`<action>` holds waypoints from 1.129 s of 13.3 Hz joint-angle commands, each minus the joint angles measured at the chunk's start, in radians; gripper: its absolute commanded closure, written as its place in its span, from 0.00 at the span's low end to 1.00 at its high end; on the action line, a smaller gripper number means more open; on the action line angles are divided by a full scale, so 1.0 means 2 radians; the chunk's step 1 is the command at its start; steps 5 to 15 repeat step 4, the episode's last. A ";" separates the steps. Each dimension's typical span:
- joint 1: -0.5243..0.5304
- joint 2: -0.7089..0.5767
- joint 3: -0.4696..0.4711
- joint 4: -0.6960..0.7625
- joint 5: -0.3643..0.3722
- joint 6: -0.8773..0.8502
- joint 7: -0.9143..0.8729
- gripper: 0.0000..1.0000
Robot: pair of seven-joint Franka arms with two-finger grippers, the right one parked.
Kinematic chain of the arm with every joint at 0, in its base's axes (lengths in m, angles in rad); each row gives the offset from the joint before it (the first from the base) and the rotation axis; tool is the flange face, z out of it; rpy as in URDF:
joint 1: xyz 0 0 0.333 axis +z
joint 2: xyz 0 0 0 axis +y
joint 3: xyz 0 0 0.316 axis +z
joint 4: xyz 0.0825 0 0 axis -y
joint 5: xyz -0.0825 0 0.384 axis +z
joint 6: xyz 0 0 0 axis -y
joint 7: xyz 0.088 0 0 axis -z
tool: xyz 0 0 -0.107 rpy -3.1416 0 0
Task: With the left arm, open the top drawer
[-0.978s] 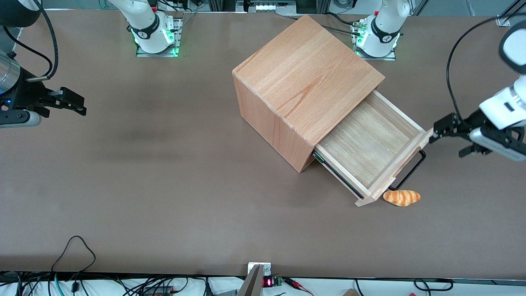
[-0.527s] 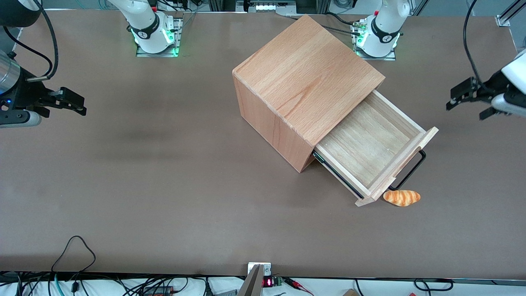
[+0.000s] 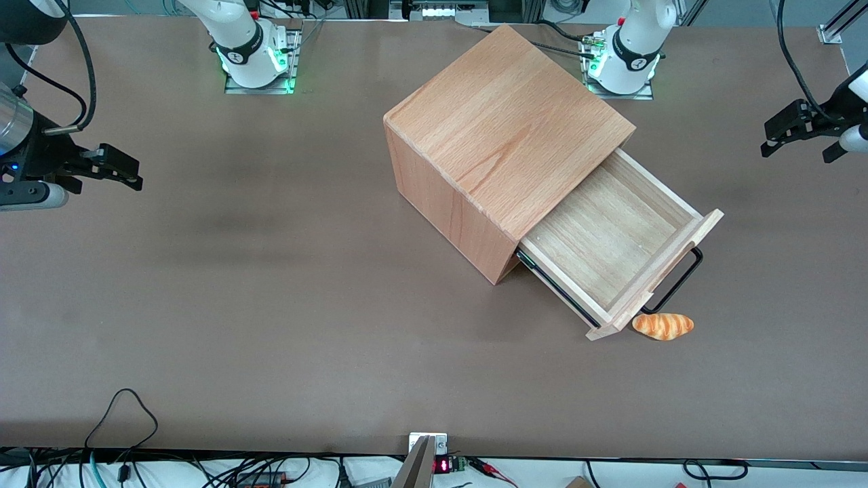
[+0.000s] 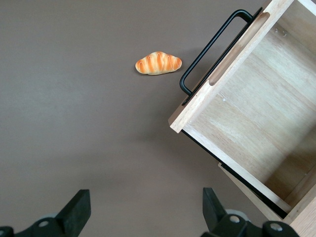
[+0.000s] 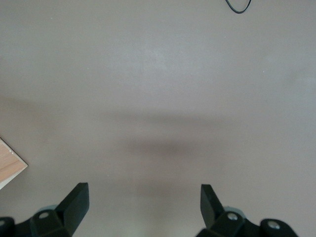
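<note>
**One drawer pulled out, gripper up in the air**

One wooden cabinet (image 3: pixel 502 142) sits on the brown table (image 3: pixel 271 305), and I use it as my landmark. The top drawer (image 3: pixel 610 237) sticks a long way out of the cabinet's front, so I can see right down onto its bare wood floor. Its thin black handle (image 3: pixel 678 278) runs along the front panel, on the side away from the cabinet.

A little toy bread roll (image 3: pixel 662 325) lies on the table just beside the drawer's front corner, the one nearer the front camera. I can tell it does not touch the wood.

My left arm (image 3: pixel 851 102) is well apart from the cabinet, at the working arm's end of the table. Its gripper (image 3: pixel 797 139) hangs above the table with nothing in it. In the wrist view, the two black fingers (image 4: pixel 79 210) are spread wide, with the drawer and roll below them.
</note>
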 commanded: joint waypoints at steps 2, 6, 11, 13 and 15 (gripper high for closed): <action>-0.002 -0.003 0.001 -0.004 0.013 0.001 -0.007 0.00; -0.002 -0.003 0.001 -0.005 0.013 0.000 -0.008 0.00; -0.002 -0.003 0.001 -0.005 0.013 0.000 -0.008 0.00; -0.002 -0.003 0.001 -0.005 0.013 0.000 -0.008 0.00; -0.002 -0.003 0.001 -0.005 0.013 0.000 -0.008 0.00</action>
